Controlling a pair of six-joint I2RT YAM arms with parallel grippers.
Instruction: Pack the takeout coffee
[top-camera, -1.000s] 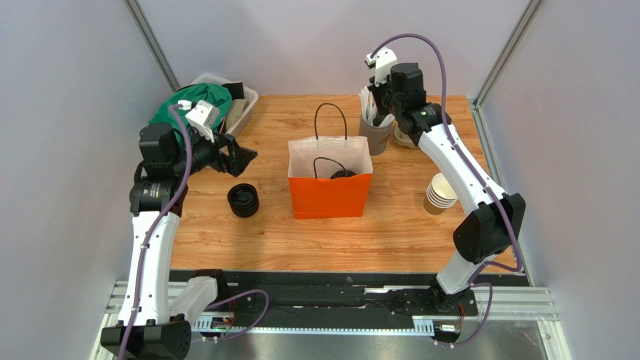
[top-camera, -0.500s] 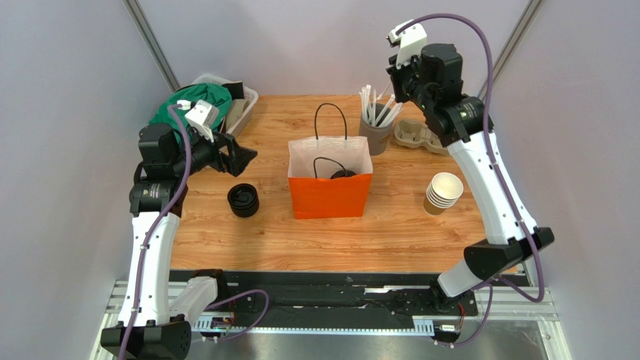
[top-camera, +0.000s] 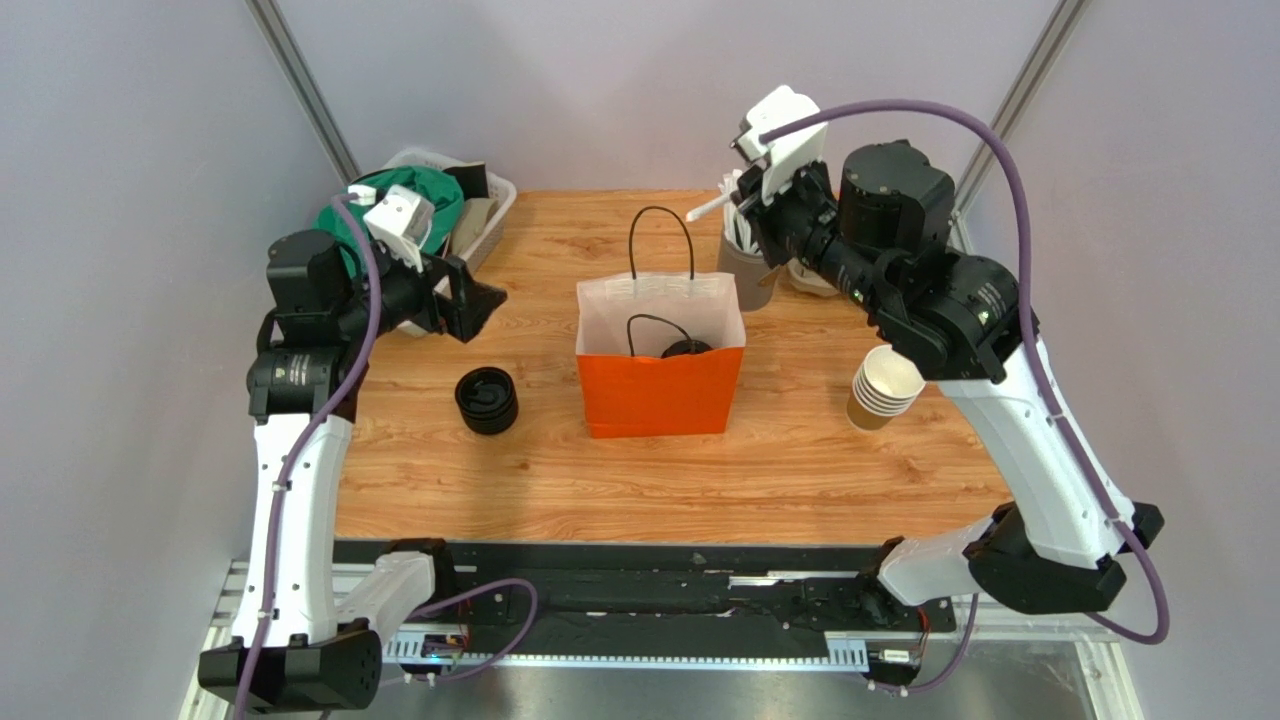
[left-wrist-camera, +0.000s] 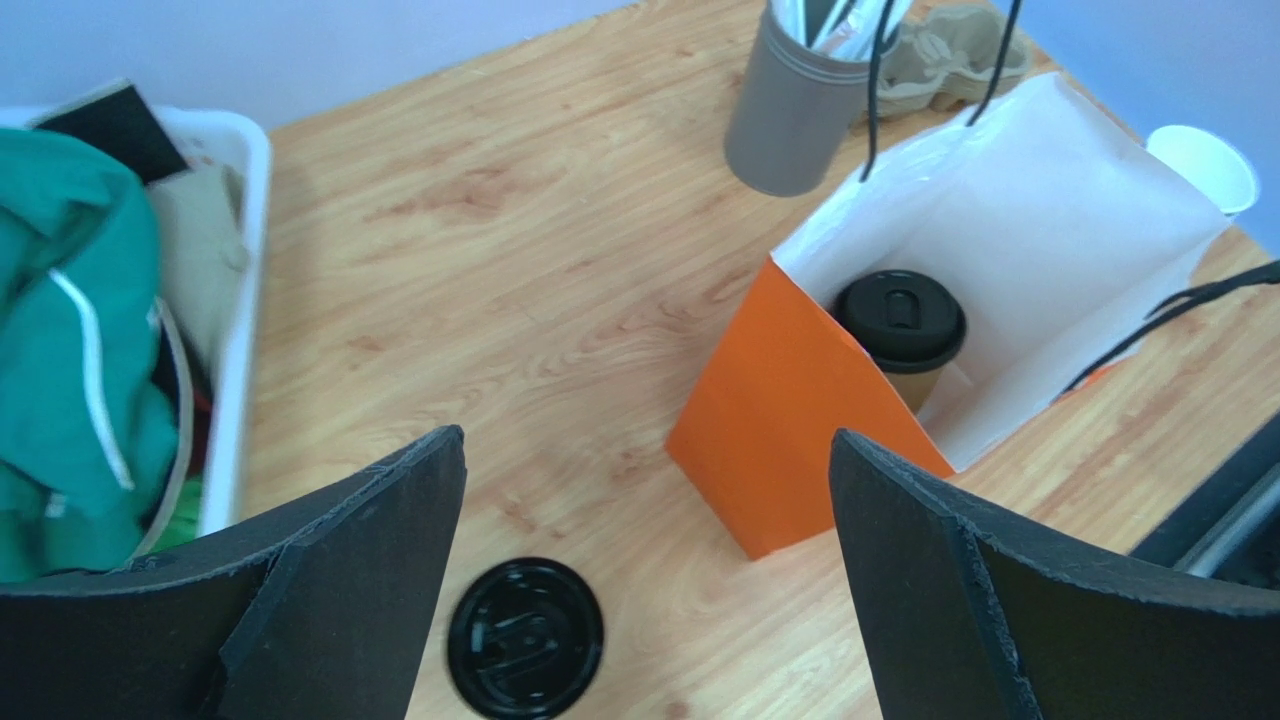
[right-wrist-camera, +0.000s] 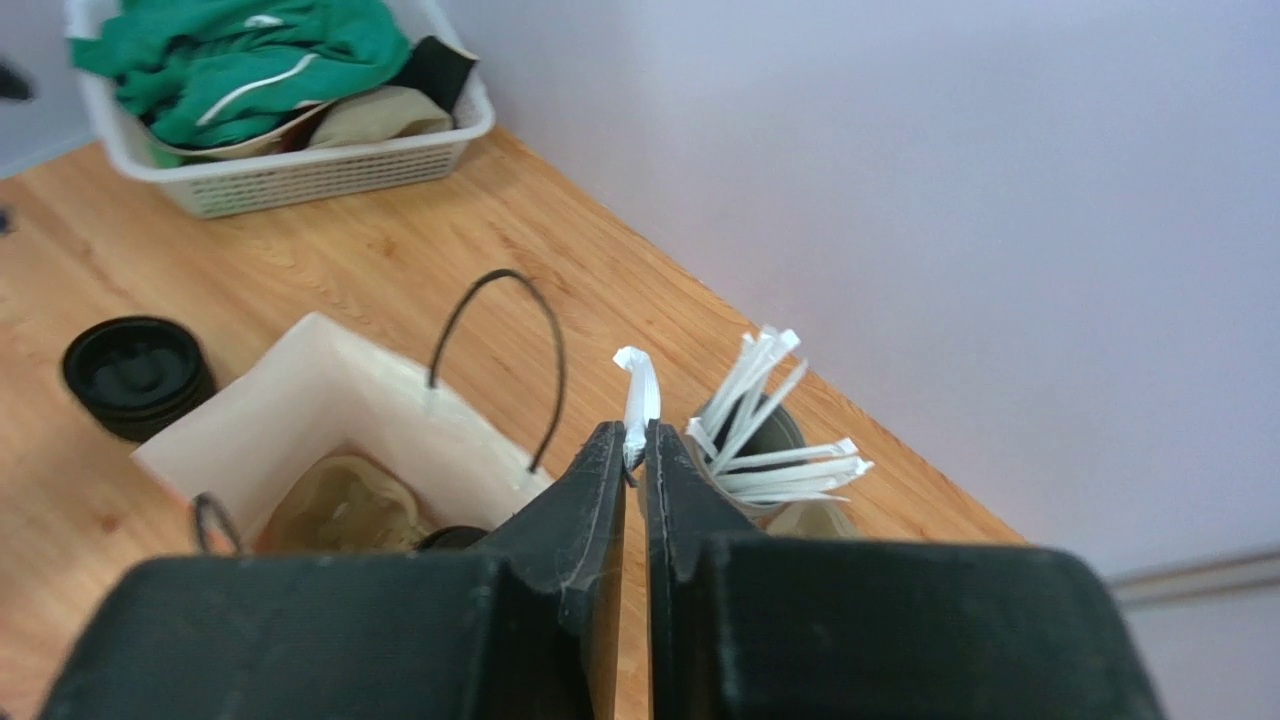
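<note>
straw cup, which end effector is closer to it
Right. The right end effector, pinching a straw, hovers close by the straw cup; the left end effector hangs open far across the table, beside the basket.

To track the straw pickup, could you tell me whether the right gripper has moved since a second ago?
Yes: the right gripper has lifted up off the grey cup, pinching a straw.

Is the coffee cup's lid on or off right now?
On. The left wrist view shows the black lid seated on the tan cup, standing upright inside the orange bag.
</note>
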